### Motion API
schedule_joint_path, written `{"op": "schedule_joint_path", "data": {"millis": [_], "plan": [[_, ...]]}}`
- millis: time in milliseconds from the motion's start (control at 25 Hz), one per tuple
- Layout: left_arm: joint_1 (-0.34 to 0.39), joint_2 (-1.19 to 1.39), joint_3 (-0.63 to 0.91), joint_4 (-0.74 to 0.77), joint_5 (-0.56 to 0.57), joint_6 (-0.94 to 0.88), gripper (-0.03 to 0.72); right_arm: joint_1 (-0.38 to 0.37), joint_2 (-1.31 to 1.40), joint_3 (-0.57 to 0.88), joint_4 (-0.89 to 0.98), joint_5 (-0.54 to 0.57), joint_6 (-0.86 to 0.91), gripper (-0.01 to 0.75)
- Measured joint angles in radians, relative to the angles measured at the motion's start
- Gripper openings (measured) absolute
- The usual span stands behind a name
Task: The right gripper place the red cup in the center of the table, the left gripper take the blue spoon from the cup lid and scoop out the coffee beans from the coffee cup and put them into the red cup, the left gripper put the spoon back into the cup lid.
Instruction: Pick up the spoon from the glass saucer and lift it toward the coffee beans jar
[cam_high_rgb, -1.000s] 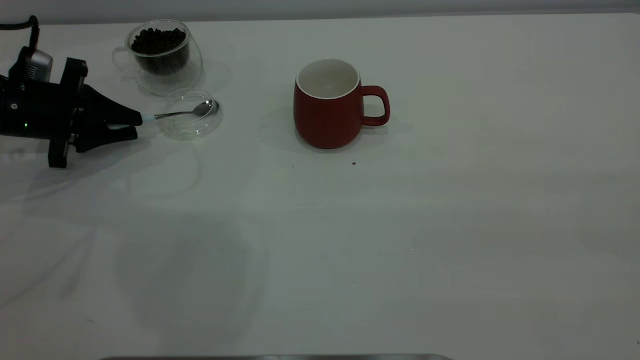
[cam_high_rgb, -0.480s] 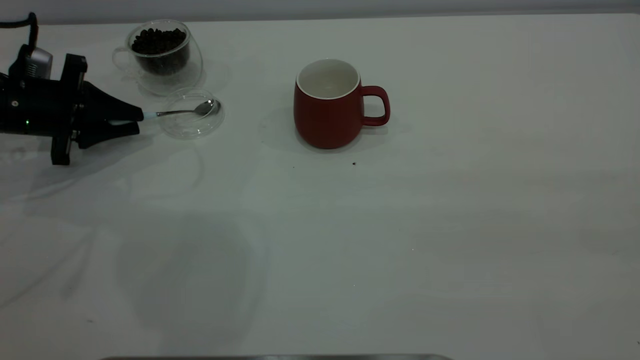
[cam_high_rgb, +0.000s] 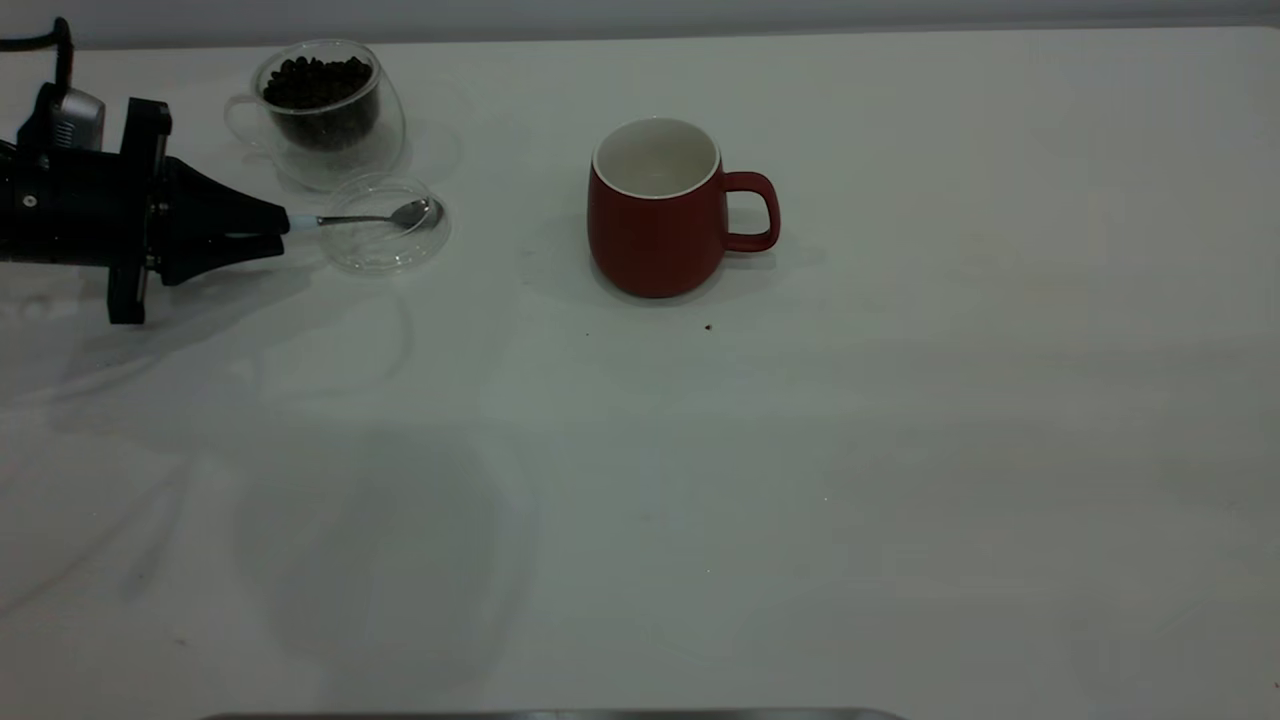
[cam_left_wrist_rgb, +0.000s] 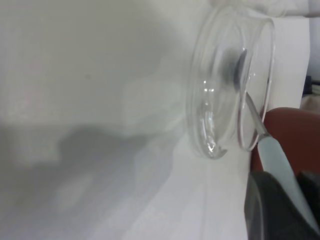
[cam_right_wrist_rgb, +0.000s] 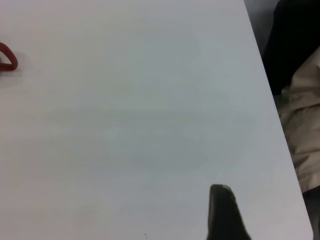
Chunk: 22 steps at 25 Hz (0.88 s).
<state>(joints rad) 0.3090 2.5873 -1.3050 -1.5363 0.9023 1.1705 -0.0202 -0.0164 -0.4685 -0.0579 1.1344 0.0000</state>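
L gripper (cam_high_rgb: 282, 231): far left of desk (cam_high_rgb: 900, 450), lying level, fingers (cam_high_rgb: 235, 215) closed on pale handle of spoon (cam_high_rgb: 375, 216). Spoon bowl rests in lid (cam_high_rgb: 386, 225), stem over lid's rim; wrist view confirms grip on handle.
Lid: flat on desk, just in front of glass cup (cam_high_rgb: 325, 110).
Glass cup: back left, holds beans (cam_high_rgb: 318, 85), handle toward L.
Red cup (cam_high_rgb: 660, 208): upright near desk centre, white inside, handle toward R; well apart from lid.
R gripper (cam_right_wrist_rgb: 226, 215): only one dark finger shows in its wrist view, over bare desk; can't tell how far open.
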Motion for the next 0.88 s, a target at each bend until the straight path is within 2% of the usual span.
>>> {"op": "schedule_joint_path", "data": {"millis": [520, 720, 880], "plan": [[0.0, -0.005, 0.0, 0.012, 0.009, -0.064, 0.124, 0.0, 0.0, 0.0, 0.0, 0.0, 0.0, 0.476], [0.01, -0.078, 0.0, 0.082, -0.052, -0.067, 0.124, 0.0, 0.0, 0.0, 0.0, 0.0, 0.0, 0.476], [0.017, -0.14, 0.0, 0.161, -0.057, -0.1, 0.123, 0.0, 0.0, 0.0, 0.0, 0.0, 0.0, 0.476]]}}
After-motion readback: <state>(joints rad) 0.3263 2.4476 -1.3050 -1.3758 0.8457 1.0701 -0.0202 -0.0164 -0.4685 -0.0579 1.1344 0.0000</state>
